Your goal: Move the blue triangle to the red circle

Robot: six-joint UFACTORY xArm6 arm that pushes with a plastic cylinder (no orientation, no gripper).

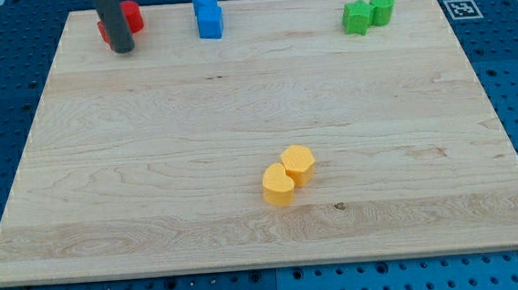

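Observation:
My tip [122, 48] is at the view's top left, right in front of the red blocks. A red circle [133, 16] shows to the right of the rod, and a second red block [103, 31] peeks out at its left, mostly hidden. The rod covers where they meet. Two blue blocks stand touching at the top centre: an upper one [204, 2] and a lower one [211, 23]; I cannot tell which is the triangle. They lie about 90 px to the right of my tip.
A green star [356, 17] and a green round block [382, 8] touch at the top right. Two yellow blocks [298, 161] [278, 184] touch near the bottom centre. The wooden board [152, 189] lies on a blue pegboard table; a marker tag [461, 8] is off its top right corner.

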